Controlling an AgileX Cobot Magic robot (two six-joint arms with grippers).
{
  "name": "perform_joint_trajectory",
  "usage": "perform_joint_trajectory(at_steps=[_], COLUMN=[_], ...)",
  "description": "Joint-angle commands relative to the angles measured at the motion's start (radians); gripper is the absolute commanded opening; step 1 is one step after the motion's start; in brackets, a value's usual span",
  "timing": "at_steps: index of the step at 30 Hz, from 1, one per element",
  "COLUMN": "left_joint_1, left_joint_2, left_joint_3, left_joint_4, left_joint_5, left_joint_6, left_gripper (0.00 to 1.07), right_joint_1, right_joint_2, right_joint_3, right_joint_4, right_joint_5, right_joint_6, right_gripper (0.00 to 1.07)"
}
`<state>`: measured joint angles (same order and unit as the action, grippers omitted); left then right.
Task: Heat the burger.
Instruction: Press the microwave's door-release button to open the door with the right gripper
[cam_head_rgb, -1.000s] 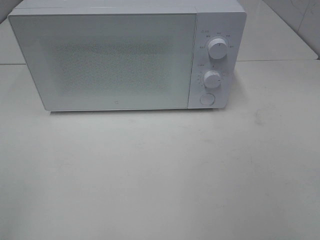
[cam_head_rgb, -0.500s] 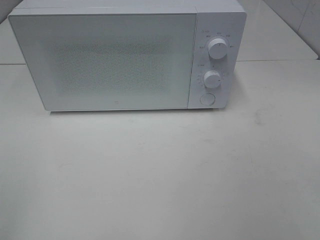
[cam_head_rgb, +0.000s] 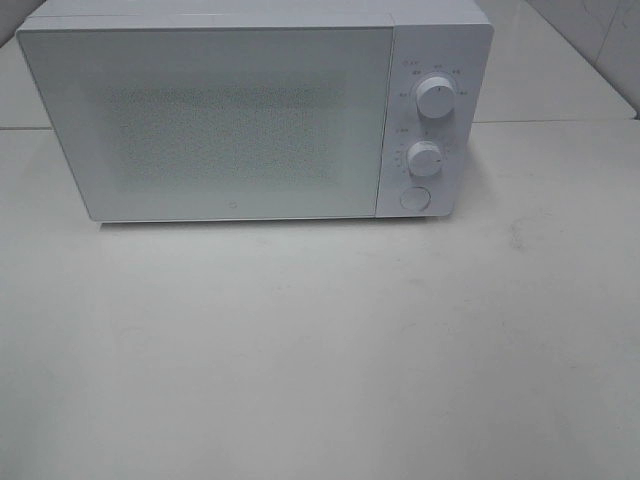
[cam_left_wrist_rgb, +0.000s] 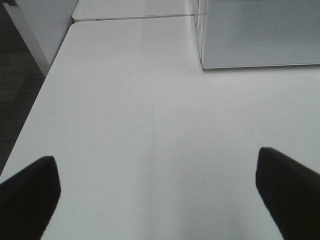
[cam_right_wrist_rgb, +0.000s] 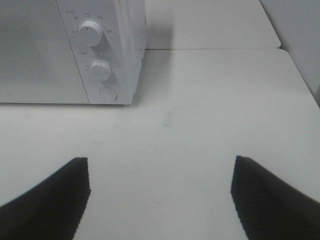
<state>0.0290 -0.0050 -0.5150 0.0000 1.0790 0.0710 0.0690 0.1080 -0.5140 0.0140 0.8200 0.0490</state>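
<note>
The burger is out of view in every frame. A white microwave (cam_head_rgb: 250, 110) stands at the back of the white table (cam_head_rgb: 320, 350) with its door shut; it also shows in the left wrist view (cam_left_wrist_rgb: 260, 32) and the right wrist view (cam_right_wrist_rgb: 70, 50). It has two round knobs (cam_head_rgb: 436, 97) and a round button (cam_head_rgb: 414, 198) on its right panel. My left gripper (cam_left_wrist_rgb: 160, 192) is open and empty over the table's left part. My right gripper (cam_right_wrist_rgb: 160, 192) is open and empty over the table's right part, in front of the knob panel. Neither gripper shows in the exterior view.
The table's left edge (cam_left_wrist_rgb: 30, 120) drops to a dark floor (cam_left_wrist_rgb: 12, 85). A second white table (cam_right_wrist_rgb: 210, 22) adjoins behind the microwave. A tiled wall (cam_head_rgb: 600, 40) stands at the back right.
</note>
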Motion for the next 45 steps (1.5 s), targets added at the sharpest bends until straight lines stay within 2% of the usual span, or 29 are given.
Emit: perform_joint_trajectory(at_steps=[1, 16, 18, 21, 27, 29, 30, 32, 33, 35, 36, 38, 45], left_joint_1=[0.003, 0.003, 0.003, 0.003, 0.003, 0.003, 0.003, 0.003, 0.003, 0.003, 0.003, 0.003, 0.003], left_joint_2=[-0.014, -0.014, -0.014, -0.014, -0.014, -0.014, -0.014, -0.014, -0.014, -0.014, -0.014, -0.014, -0.014], left_joint_3=[0.000, 0.000, 0.000, 0.000, 0.000, 0.000, 0.000, 0.000, 0.000, 0.000, 0.000, 0.000, 0.000], left_joint_4=[-0.006, -0.006, -0.006, 0.000, 0.000, 0.000, 0.000, 0.000, 0.000, 0.000, 0.000, 0.000, 0.000], left_joint_5=[-0.010, -0.010, -0.010, -0.010, -0.010, -0.010, -0.010, -0.010, -0.010, -0.010, -0.010, -0.010, -0.010], left_joint_6=[-0.006, -0.006, -0.006, -0.006, -0.006, -0.006, -0.006, -0.006, -0.006, -0.006, -0.006, -0.006, -0.006], left_gripper=[1.00, 1.00, 1.00, 1.00, 1.00, 1.00, 1.00, 1.00, 1.00, 1.00, 1.00, 1.00, 1.00], right_joint_1=[-0.008, -0.008, -0.008, -0.008, -0.008, -0.008, -0.008, -0.008, -0.008, -0.007, -0.007, -0.007, -0.007], right_joint_2=[0.041, 0.398, 0.506, 0.583, 0.685, 0.751, 0.751, 0.813, 0.813, 0.889, 0.889, 0.952, 1.089], right_joint_3=[-0.005, -0.005, -0.005, -0.005, -0.004, 0.025, 0.025, 0.082, 0.082, 0.150, 0.150, 0.201, 0.273], right_joint_4=[0.004, 0.004, 0.004, 0.005, 0.004, 0.001, 0.001, 0.001, 0.001, 0.004, 0.004, 0.019, 0.091], right_joint_5=[-0.087, -0.436, -0.526, -0.607, -0.705, -0.844, -0.844, -1.012, -1.012, -1.241, -1.241, -1.396, -1.591], right_joint_6=[0.001, 0.001, 0.001, 0.004, 0.022, 0.036, 0.036, 0.035, 0.035, 0.035, 0.035, 0.035, 0.035], right_gripper=[0.76, 0.76, 0.76, 0.76, 0.76, 0.76, 0.76, 0.76, 0.76, 0.76, 0.76, 0.76, 0.76])
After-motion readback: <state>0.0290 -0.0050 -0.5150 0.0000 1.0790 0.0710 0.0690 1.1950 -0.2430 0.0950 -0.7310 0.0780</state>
